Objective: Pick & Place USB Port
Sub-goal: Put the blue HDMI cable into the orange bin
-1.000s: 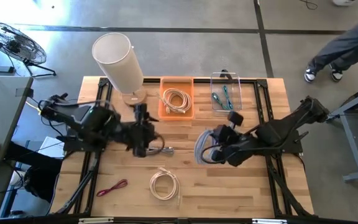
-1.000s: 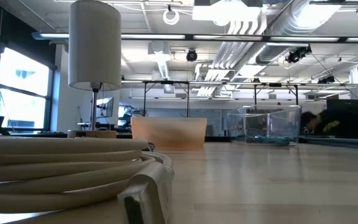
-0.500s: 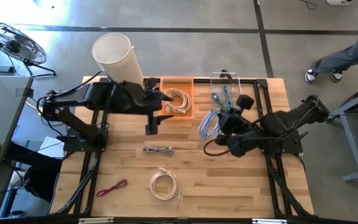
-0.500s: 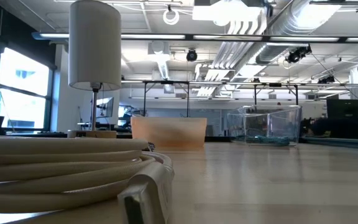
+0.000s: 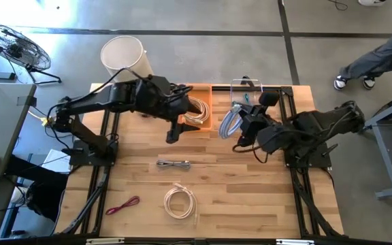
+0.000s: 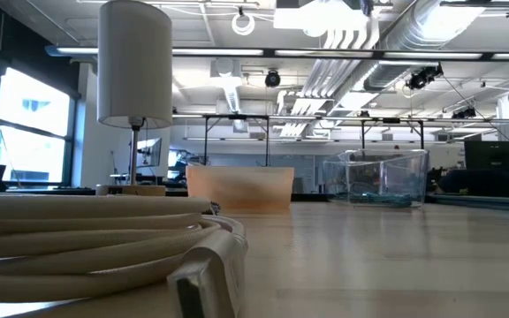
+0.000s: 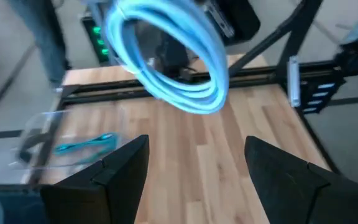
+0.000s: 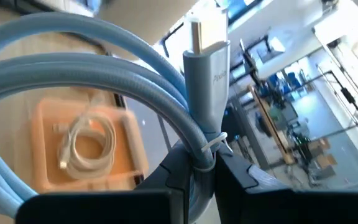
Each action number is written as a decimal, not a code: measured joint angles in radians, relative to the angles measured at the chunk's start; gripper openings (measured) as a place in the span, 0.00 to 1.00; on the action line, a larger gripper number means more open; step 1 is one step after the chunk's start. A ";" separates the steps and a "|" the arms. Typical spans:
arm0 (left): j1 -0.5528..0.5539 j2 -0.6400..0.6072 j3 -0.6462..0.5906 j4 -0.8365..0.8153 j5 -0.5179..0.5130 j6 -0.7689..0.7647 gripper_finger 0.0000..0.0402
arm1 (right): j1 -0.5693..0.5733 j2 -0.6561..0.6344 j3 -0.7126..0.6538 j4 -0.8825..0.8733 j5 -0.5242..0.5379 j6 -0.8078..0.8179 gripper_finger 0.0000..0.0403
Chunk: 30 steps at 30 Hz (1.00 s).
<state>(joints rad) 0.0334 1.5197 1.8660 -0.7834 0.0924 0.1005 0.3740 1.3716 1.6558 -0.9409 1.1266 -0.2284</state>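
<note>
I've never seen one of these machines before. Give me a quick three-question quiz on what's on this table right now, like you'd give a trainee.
1. True or false: the right claw is shut on a coiled light blue cable.
2. Which bin holds a coiled white cable? A) the orange bin B) the clear bin C) neither
3. Fill in: the left claw hangs over the table with its fingers ____ and nothing between them.

Key: 1 true; 2 A; 3 open.
</note>
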 joint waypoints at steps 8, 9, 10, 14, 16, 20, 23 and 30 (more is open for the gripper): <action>0.026 0.060 0.000 0.108 0.095 0.004 0.64 | -0.036 -0.016 0.000 0.216 -0.096 -0.244 0.08; 0.027 0.062 0.000 0.109 0.108 0.004 0.64 | -0.045 -0.015 0.000 0.226 -0.104 -0.259 0.08; 0.030 0.063 -0.002 0.095 0.120 0.004 0.64 | -0.056 -0.013 0.000 0.233 -0.116 -0.272 0.08; 0.048 0.069 -0.003 0.113 0.152 0.005 0.64 | -0.095 -0.011 -0.001 0.235 -0.147 -0.279 0.08; 0.063 0.069 -0.003 0.127 0.164 0.005 0.64 | -0.115 -0.010 -0.001 0.238 -0.179 -0.285 0.08; 0.085 0.070 -0.003 0.159 0.180 0.016 0.64 | -0.149 -0.010 -0.002 0.261 -0.231 -0.289 0.08; 0.100 0.070 -0.003 0.163 0.182 0.028 0.64 | -0.169 -0.010 -0.002 0.268 -0.265 -0.298 0.08; 0.110 0.070 -0.003 0.164 0.131 0.030 0.64 | -0.213 -0.010 -0.002 0.314 -0.311 -0.331 0.08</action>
<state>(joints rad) 0.1437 1.5894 1.8629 -0.6197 0.2238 0.1307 0.1607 1.3617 1.6543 -0.6273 0.8158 -0.5599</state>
